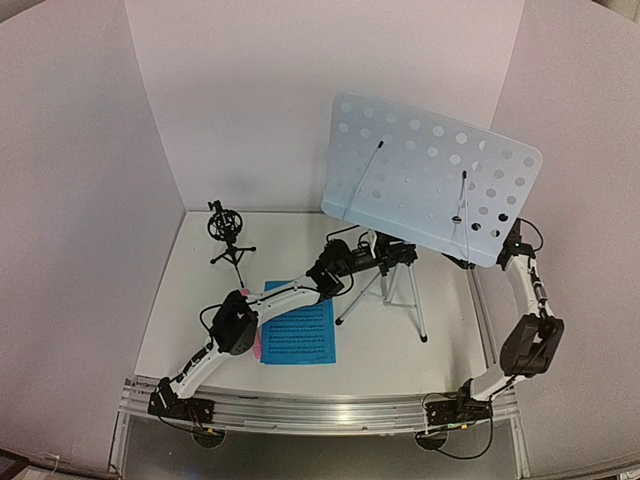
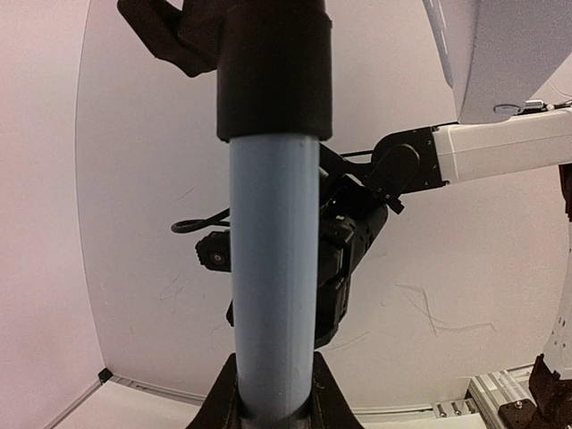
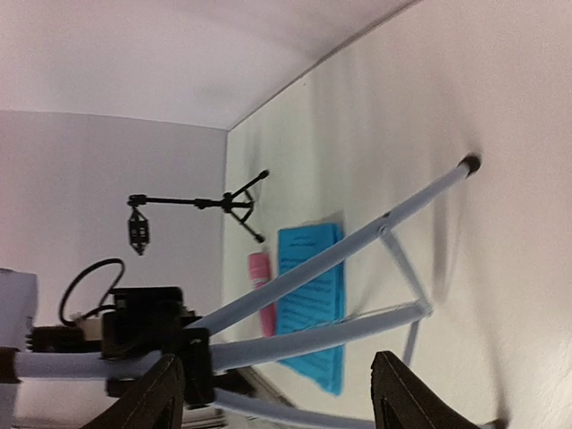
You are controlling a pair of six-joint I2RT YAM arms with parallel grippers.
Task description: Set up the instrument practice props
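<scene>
The pale-blue perforated music stand [image 1: 430, 180] stands on its silver tripod [image 1: 400, 295] right of centre. My left gripper [image 2: 273, 398] is shut on the stand's pole [image 2: 273, 268], just below a black collar. My right gripper [image 3: 281, 398] is open with nothing in it. It looks at the tripod legs [image 3: 340, 255] from the right, under the desk's right edge. Blue sheet-music pages [image 1: 298, 333] lie flat on the table, and the pink microphone [image 3: 260, 295] lies beside them. The black tripod mic holder [image 1: 228, 235] stands at the back left.
White walls close in the back and both sides. My left arm [image 1: 285, 298] stretches over the sheet pages. My right arm [image 1: 528, 340] rises along the right wall. A metal rail [image 1: 320, 410] runs along the near edge.
</scene>
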